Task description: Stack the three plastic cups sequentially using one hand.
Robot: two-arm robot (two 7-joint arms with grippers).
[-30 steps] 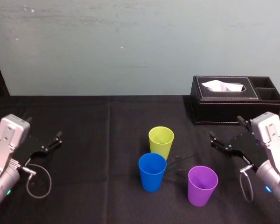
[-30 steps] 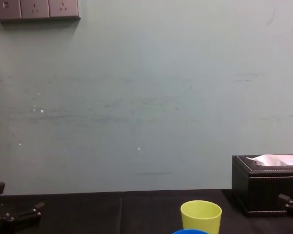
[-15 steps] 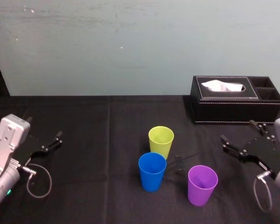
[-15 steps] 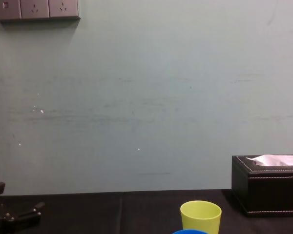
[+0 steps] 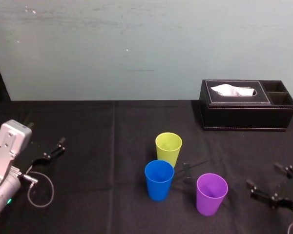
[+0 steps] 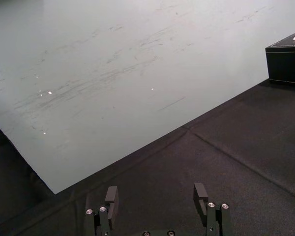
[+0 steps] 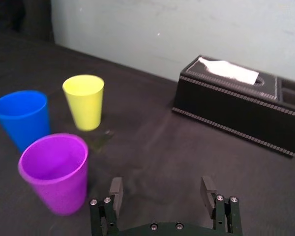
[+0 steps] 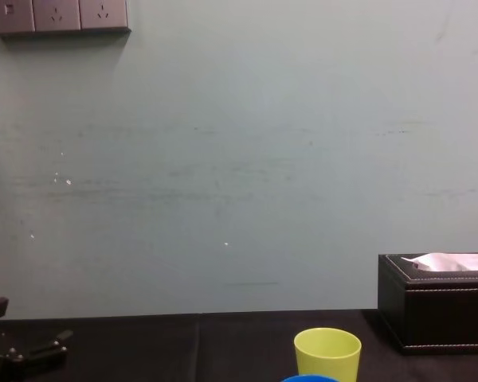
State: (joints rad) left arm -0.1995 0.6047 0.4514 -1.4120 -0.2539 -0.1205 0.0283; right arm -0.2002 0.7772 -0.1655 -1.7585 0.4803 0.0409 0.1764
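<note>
Three cups stood upright and mouth-up on the black table (image 5: pixel 97 146), none set inside another. The yellow-green cup (image 5: pixel 168 147) was farthest from the robot, near the middle of the table. The blue cup (image 5: pixel 159 179) stood just in front of it and slightly to the left; from the right wrist view a gap showed between the two. The purple cup (image 5: pixel 212 193) stood to the right of the blue one and a little nearer the robot, apart from both. All three looked empty inside.

The right hand (image 5: pixel 262 175) was low over the table at the near right, to the right of the purple cup and not touching it. Its two black fingers were spread wide with nothing between them. In the right wrist view the same hand (image 7: pixel 161 187) pointed across the table, with the purple cup (image 7: pixel 55 172) closest to it, the blue cup (image 7: pixel 22 118) beyond that and the yellow-green cup (image 7: pixel 84 101) farther back.

The left hand (image 5: pixel 45 134) sat at the far left of the table, well apart from the cups, its fingers also spread wide and empty, as the left wrist view confirmed (image 6: pixel 156 191).

A black tissue box (image 5: pixel 241 112) with a white tissue poking out of its top rested at the back right, near the pale wall.
</note>
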